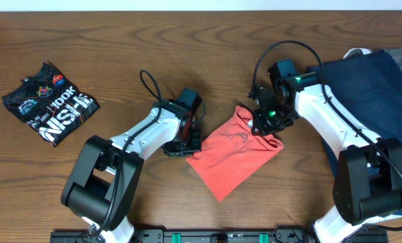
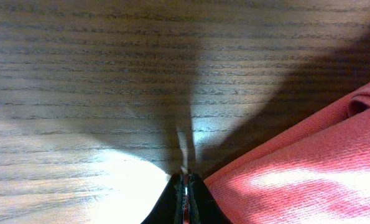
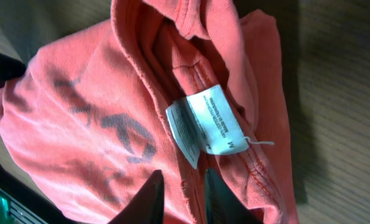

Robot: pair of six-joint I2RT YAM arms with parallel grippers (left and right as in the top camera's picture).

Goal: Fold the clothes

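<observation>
Navy garment point(image 1: 382, 75) partly off-frame.

Overhead looks straight down on whole table point(image 1: 187, 40). Both wrist cameras sit close, facing down; all three share coral T-shirt point(image 1: 231, 158).

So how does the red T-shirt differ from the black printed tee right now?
The red T-shirt shows only faint lettering, while the black printed tee carries bold white print. The red T-shirt lies mid-table, bunched at its upper end with its care label exposed. The black printed tee sits alone towards the left of the overhead view as a compact fold. Both rest on the wooden table.
</observation>
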